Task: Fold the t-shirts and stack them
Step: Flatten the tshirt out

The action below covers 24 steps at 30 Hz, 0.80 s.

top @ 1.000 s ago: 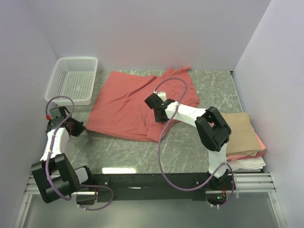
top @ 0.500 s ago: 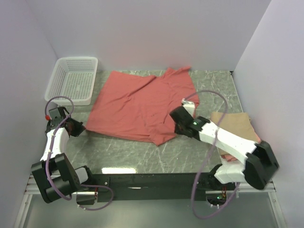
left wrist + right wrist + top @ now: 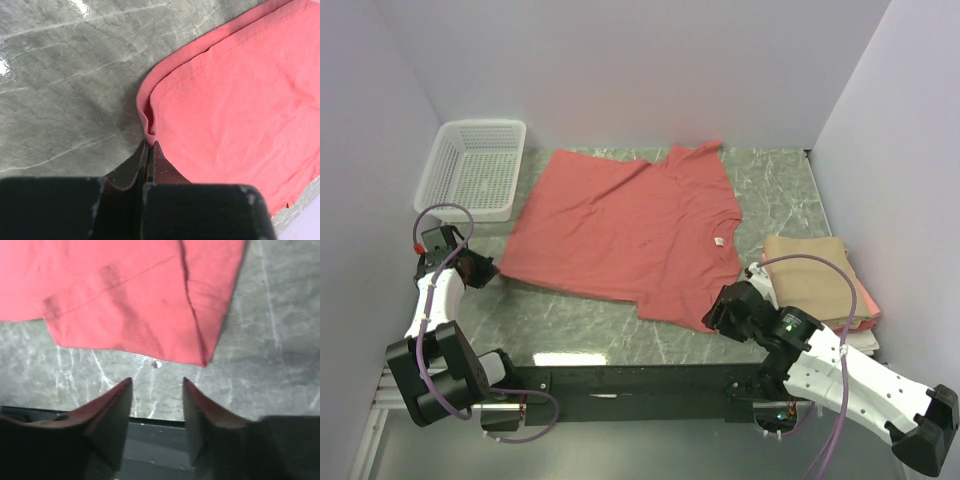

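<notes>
- Red shirt (image 3: 620,220) lies spread flat in the middle of the table (image 3: 570,320), not folded yet.
- Our left gripper (image 3: 148,149) is shut tight on the shirt's near left corner. We think this keeps the cloth pulled smooth.
- Our right gripper (image 3: 156,390) is open and holds nothing. It hangs just off the shirt's near right corner, by the table's near edge.
- Folded shirts (image 3: 820,275) sit in a pile at the right edge, where this one should go.

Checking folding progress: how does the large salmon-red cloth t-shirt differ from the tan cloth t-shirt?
The salmon-red t-shirt lies spread open, directly on the grey table; the tan t-shirt is folded, topping a pink tee and a white tee. The red one covers more table. Both are plain cloth.
</notes>
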Each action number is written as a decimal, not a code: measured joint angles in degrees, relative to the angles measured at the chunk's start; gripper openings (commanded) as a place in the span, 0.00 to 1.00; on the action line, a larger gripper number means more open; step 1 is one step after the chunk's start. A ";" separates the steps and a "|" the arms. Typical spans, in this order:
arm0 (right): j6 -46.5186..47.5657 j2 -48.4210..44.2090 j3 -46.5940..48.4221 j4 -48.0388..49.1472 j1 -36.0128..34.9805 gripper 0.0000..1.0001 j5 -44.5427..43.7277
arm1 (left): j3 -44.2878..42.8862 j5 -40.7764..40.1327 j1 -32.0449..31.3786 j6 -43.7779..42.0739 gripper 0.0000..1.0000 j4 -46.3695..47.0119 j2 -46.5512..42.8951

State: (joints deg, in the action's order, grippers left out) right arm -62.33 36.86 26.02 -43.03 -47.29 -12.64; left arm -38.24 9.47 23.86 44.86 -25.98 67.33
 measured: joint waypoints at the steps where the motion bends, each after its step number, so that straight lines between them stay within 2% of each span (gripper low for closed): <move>1: -0.35 0.04 0.20 -0.61 -0.07 0.59 -0.20 | 0.00 0.00 0.07 0.00 0.01 0.00 0.00; 6: -1.01 3.56 3.85 -3.91 2.56 0.62 -3.17 | 0.00 0.09 0.17 0.00 0.01 0.00 0.00; 10: 1.03 10.38 5.27 -1.09 9.51 0.61 -3.34 | 0.00 0.20 0.31 0.00 0.01 0.00 0.04; 12: 2.32 14.49 5.27 0.44 13.42 0.57 -2.91 | 0.00 0.24 0.33 0.00 0.01 0.00 0.04; 16: 4.33 18.21 4.20 5.27 19.67 0.54 -0.52 | 0.00 0.33 0.33 0.00 0.01 0.00 0.04; 24: 4.11 19.93 -1.92 12.83 21.31 0.52 4.50 | 0.09 0.39 0.35 0.00 0.01 0.00 0.04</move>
State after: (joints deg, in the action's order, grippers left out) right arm -58.22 56.80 24.10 -30.20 -25.98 -8.14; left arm -38.15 9.87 24.21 44.86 -25.98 67.37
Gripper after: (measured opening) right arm 0.533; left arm 0.015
